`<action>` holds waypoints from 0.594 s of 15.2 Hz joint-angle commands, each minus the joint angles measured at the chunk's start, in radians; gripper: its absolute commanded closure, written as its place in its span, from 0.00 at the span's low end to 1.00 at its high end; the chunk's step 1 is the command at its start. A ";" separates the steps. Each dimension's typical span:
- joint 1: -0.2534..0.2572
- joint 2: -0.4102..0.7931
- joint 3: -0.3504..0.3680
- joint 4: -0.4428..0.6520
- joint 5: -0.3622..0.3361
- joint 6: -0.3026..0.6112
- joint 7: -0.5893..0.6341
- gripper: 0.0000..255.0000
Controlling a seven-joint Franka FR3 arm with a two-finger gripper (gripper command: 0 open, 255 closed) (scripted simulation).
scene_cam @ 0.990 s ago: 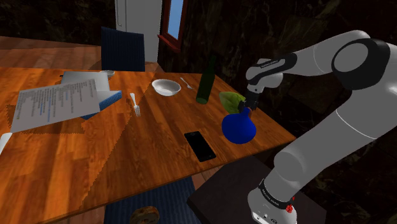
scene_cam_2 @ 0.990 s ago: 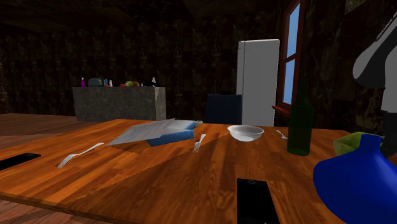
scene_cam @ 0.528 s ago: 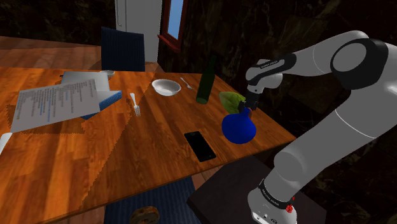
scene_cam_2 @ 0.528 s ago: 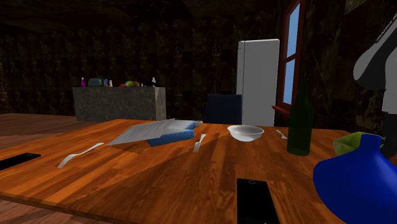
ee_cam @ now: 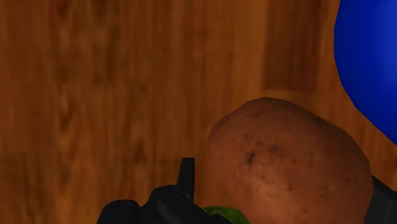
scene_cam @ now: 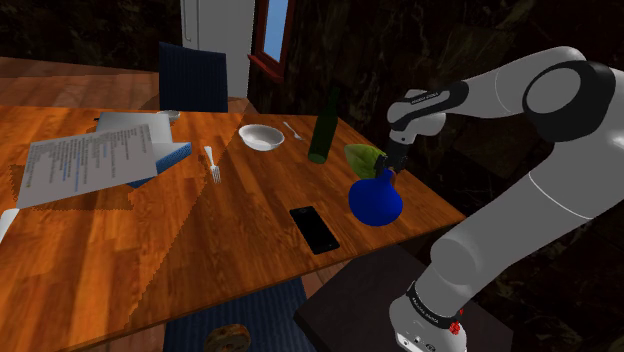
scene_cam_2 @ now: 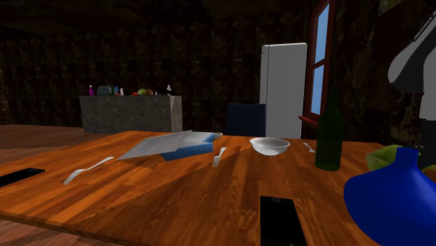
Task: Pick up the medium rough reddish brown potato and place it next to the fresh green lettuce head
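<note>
Since half a second ago little has shifted: the gripper (scene_cam: pixel 396 160) hangs over the same corner of the table (scene_cam: pixel 200 230), but in the second exterior view a brown patch now shows beneath the black hand at the right edge, where black stood before

The potato (ee_cam: pixel 289 165) lies on the wood straight below the gripper, between its two fingers. The fingers stand spread, and a strip of bare wood shows between one of them and the reddish skin, so we judge the potato released, not clasped. The lettuce (scene_cam: pixel 362 156) lies just beside it on the palm side, and the blue vase (scene_cam: pixel 376 200) stands close on the other side. The potato's long axis seems to slant across the gap from finger to finger, though its near end is cut off. With the potato directly under the tool, we judge that the coming move is a straight lift away, clear of both neighbours

We count one potato at the gripper, one lettuce, one vase, one green bottle (scene_cam: pixel 322 130), one white bowl (scene_cam: pixel 261 137), three forks (scene_cam_2: pixel 87 170) and two phones (scene_cam_2: pixel 283 218)
</note>
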 commanded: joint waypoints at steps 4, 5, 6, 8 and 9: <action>-0.001 -0.032 0.005 0.064 -0.008 -0.096 0.006 0.00; -0.001 -0.032 0.005 0.064 -0.008 -0.096 0.006 0.00; -0.001 -0.032 0.005 0.064 -0.008 -0.096 0.006 0.00; -0.001 -0.032 0.005 0.064 -0.008 -0.096 0.006 0.00; -0.001 -0.032 0.005 0.064 -0.008 -0.096 0.006 0.00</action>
